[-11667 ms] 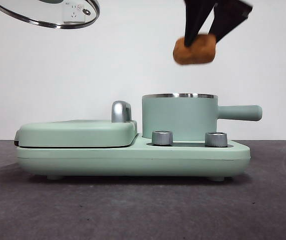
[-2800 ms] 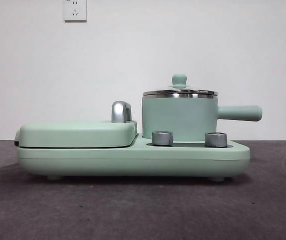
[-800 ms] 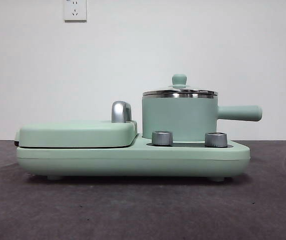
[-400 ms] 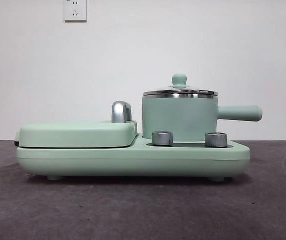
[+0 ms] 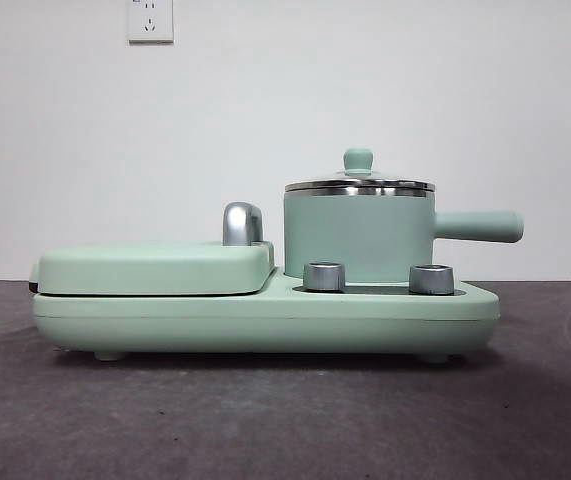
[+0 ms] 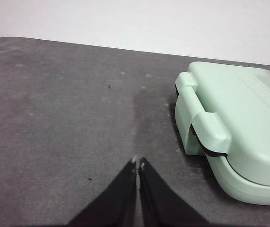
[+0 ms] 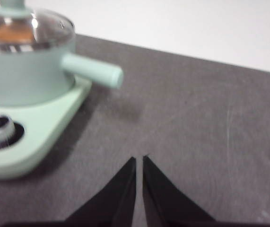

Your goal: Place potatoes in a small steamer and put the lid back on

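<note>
In the front view we are seeing the small steamer standing upright right of centre on the green appliance base, its straight side handle lying level and pointing toward the right edge of the frame. The lid is sitting flat on the steamer's steel rim, knob up. The closed griddle plate is filling the left half of the base, and two steel dials are sitting in front of the pot.

In the left wrist view the left gripper is hanging over the bare grey surface, fingers pressed together, holding nothing, with the griddle plate at the right.

In the right wrist view the right gripper is also showing its fingers nearly together and empty. At upper left the steamer is wearing its lid, and the potatoes are showing as an orange blur through the glass.
</note>
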You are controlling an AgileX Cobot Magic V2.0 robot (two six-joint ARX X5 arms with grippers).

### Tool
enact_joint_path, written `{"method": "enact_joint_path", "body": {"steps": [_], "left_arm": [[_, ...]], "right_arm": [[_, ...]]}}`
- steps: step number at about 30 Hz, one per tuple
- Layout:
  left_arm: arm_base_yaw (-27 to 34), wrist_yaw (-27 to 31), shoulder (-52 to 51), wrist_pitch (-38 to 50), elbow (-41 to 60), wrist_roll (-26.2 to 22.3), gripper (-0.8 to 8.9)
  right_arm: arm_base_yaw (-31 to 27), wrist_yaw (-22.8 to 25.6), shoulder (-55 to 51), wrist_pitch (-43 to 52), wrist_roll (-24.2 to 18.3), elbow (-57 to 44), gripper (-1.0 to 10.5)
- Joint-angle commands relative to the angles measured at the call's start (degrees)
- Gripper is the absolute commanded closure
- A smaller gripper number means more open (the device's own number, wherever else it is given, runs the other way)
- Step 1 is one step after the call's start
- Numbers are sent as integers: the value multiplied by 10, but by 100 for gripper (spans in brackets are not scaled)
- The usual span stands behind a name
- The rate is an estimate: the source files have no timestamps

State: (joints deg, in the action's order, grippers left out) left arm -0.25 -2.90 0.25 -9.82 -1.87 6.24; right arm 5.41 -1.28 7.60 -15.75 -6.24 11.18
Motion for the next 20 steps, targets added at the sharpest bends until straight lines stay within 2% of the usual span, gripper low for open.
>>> {"method": "enact_joint_path", "body": {"steps": [1,5,7,10,20], "left_arm": [[0,0,-1,7,11,3,807],[0,0,-1,7,11,3,807],[0,0,-1,7,11,3,807],[0,0,-1,7,11,3,807],[0,0,-1,8,11,3,807]], "right_arm": [[-6,-2,-22,10,-8,-25,926],[-9,-4,-49,48,-3,-73,926],[-10,-19,-76,81,12,-108,926],[-14,-34,-74,77,13,-105,926],[-14,-32,-74,102,13,-104,926]]}}
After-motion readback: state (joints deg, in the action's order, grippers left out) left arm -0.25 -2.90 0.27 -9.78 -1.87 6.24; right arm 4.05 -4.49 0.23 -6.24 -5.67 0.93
